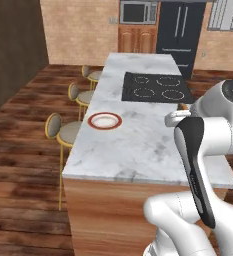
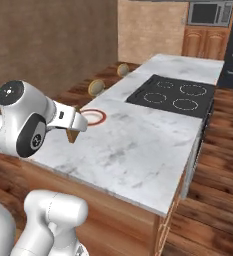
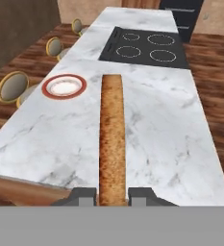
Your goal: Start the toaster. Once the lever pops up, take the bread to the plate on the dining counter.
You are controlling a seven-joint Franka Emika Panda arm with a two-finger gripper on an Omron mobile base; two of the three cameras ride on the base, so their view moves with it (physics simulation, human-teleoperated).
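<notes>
We've got the bread (image 3: 112, 139) pinched edge-on between the gripper (image 3: 112, 196) fingers, so from the hand camera it's just a tall thin strip of speckled light-brown toast with a slightly darker crust along the sides, held up over the near end of the dining counter (image 3: 171, 139). The plate (image 3: 64, 86), white in the middle with a reddish-brown rim, sits by the counter's stool-side edge, well apart from the slice. From the right base camera only a brown corner of the bread (image 2: 73, 135) pokes out below the hand, and the left base camera gives us the whole plate (image 1: 105, 121) and the row of stools (image 1: 63, 132) alongside the counter.
</notes>
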